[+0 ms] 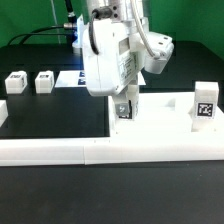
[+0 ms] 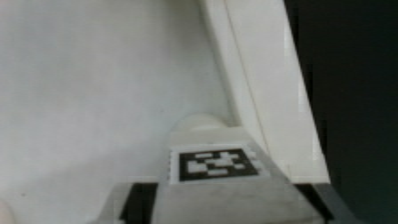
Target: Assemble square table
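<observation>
The square table's white slab (image 1: 160, 122) lies flat by the border wall, and its surface (image 2: 107, 90) and raised rim (image 2: 260, 80) fill the wrist view. My gripper (image 1: 124, 108) is shut on a white tagged leg block (image 1: 124, 110) and holds it upright at the slab's near corner on the exterior view's left. In the wrist view the leg (image 2: 217, 160) sits between my dark fingers (image 2: 146, 205), tag up, close to the rim; whether it touches the slab is hidden. Another tagged leg (image 1: 204, 105) stands upright on the slab at the exterior view's right. Two loose leg blocks (image 1: 15, 83) (image 1: 44, 81) lie at the left.
The long low white border wall (image 1: 60, 152) runs along the front of the slab. The marker board (image 1: 72, 78) lies flat behind, partly hidden by the arm. Black table (image 2: 356, 80) shows beyond the slab's rim.
</observation>
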{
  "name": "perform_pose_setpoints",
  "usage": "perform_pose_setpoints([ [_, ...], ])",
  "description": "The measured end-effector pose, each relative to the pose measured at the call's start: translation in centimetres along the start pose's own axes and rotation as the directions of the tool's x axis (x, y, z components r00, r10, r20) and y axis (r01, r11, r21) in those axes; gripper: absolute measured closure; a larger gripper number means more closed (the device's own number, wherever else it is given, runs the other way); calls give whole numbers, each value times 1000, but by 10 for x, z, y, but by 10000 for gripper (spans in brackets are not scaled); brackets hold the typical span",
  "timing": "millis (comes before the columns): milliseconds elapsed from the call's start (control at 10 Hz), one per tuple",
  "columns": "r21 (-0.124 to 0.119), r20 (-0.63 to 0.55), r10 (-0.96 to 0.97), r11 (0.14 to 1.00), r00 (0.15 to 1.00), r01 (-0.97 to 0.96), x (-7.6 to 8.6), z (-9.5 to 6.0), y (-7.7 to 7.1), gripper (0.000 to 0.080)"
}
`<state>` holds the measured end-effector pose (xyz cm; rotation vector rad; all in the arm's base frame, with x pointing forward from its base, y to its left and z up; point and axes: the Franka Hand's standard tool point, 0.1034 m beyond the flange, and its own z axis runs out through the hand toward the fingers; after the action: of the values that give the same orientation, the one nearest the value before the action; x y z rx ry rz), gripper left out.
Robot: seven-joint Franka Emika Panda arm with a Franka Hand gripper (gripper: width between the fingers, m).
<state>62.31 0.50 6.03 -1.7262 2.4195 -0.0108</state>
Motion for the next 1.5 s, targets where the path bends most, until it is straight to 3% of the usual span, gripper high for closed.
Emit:
perform_pose_setpoints([
  [100,-1,0,-2,1000,1000,2,0,0,0,448],
  [200,-2,-1,-3,1000,1000,3,0,1,1,448],
  [300,-2,-1,-3,1000,1000,3,0,1,1,256],
  [400,-2,-1,-4,1000,1000,4,0,1,1,256],
  [500,-2,-1,-4,1000,1000,4,0,1,1,170],
  [700,6,7,-31,1000,1000,31,-4,-6,0,155],
  [900,28,28,-46,999,999,45,-9,-30,1,151],
  [1500,20,23,-46,999,999,46,-7,-25,3,151],
])
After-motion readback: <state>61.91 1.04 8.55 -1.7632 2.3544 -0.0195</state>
